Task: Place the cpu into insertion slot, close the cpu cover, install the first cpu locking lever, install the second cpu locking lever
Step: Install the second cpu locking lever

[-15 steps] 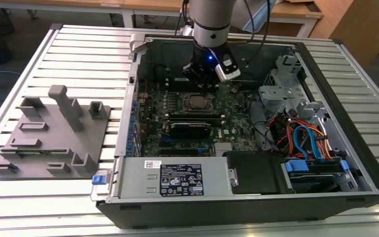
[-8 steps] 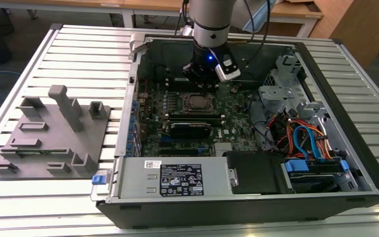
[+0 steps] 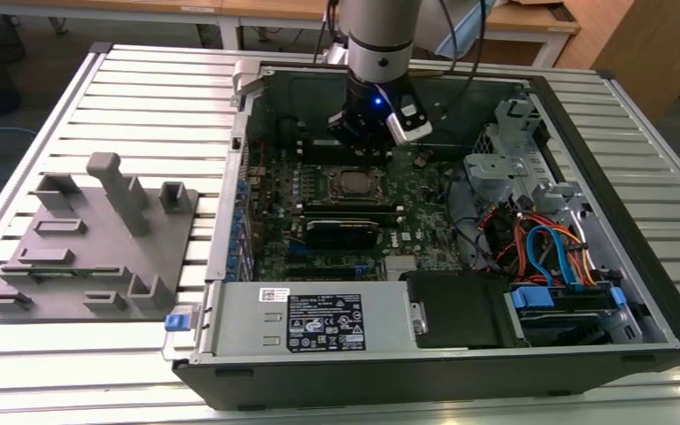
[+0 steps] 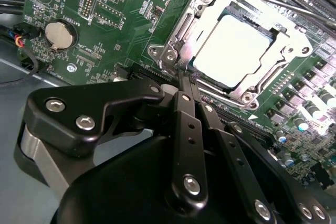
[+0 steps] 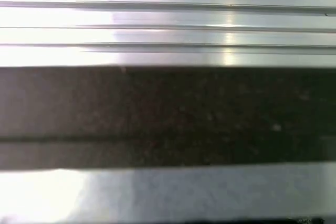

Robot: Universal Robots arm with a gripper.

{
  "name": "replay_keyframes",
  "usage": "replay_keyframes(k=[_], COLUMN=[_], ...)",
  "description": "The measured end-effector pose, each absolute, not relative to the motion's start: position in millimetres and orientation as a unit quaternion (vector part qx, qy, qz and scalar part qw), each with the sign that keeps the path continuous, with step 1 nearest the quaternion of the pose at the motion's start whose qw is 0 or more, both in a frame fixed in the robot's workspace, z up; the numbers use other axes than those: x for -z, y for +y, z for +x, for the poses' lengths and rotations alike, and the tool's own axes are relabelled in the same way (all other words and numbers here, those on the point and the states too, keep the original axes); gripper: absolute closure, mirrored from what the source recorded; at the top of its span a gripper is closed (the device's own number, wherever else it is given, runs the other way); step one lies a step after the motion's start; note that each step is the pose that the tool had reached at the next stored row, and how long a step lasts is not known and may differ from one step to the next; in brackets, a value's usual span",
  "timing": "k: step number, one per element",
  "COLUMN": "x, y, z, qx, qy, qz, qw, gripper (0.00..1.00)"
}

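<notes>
Already the cpu [image 4: 234, 46] lies flat in the insertion slot [image 4: 202, 30], framed by the cpu cover [image 4: 181, 30] lying down over it; just beyond the cover's near corner, the gripper [image 4: 184, 77] holds its fingers pressed together, empty.

In the second wrist view, the black metal gripper [image 4: 185, 85] is reaching to the near corner of the thin silver square cpu cover [image 4: 178, 51]. The green circuit board [image 4: 121, 19] is running off the frame's edges. In the first wrist view, blurred silver ribbed metal [image 5: 168, 24] and a dark band are showing, too indistinct to identify.
</notes>
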State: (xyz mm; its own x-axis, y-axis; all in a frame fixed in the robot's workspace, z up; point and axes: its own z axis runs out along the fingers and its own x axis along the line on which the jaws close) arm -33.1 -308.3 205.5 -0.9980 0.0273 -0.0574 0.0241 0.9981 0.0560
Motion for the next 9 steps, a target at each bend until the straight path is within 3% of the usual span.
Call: replay_keyframes(k=[9], x=[-213.7], y=[-312.7], z=[-33.1], qx=[-0.026], qy=[0.999], qz=[0.013], qw=[0.029], gripper=[0.89])
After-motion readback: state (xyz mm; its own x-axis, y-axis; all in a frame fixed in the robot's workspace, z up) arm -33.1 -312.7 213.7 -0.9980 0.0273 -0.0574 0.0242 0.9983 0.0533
